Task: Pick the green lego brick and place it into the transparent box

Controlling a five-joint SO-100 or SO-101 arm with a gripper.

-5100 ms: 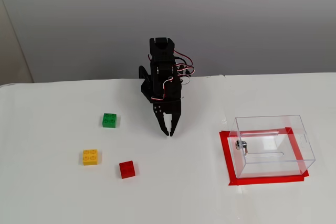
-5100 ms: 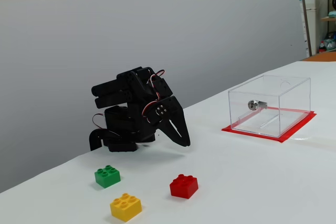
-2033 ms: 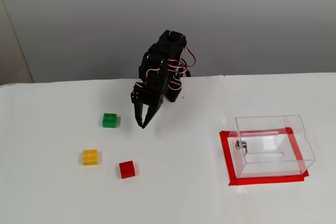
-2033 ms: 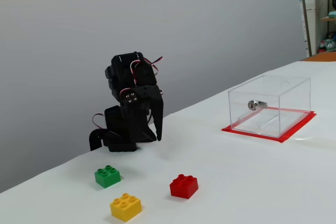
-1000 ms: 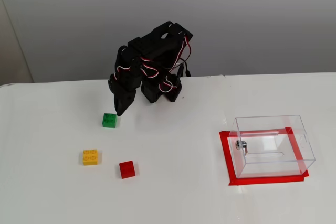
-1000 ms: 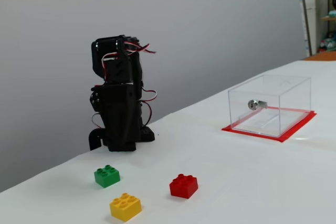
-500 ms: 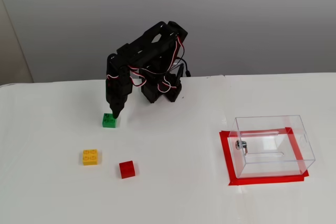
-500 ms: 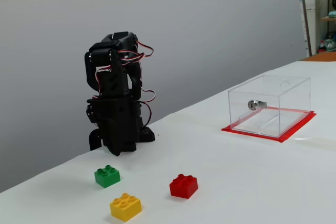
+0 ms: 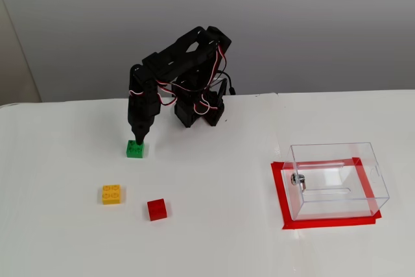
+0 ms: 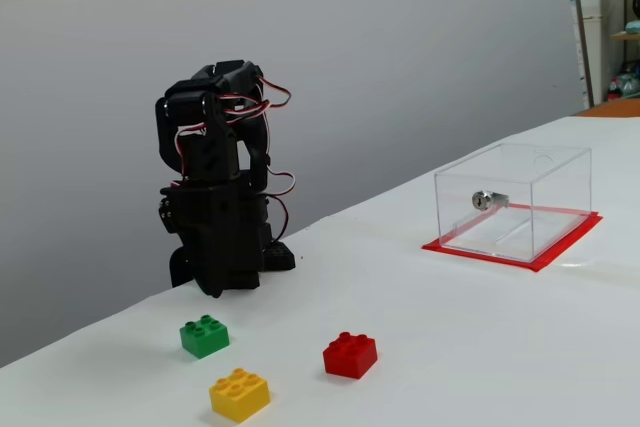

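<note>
Gripper (image 9: 138, 139) points down just above the small bright green square plastic brick (image 9: 135, 150); it is nearly closed.

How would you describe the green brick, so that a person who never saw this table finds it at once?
Start at the black arm at the table's back. Directly under its hand lies the green lego brick. The yellow brick and the red brick lie nearer the camera.

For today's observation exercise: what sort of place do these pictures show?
Probably a lab or workshop bench for robot trials: a small black arm on a white table, a red-taped spot under the transparent box, storage shelves behind.
</note>
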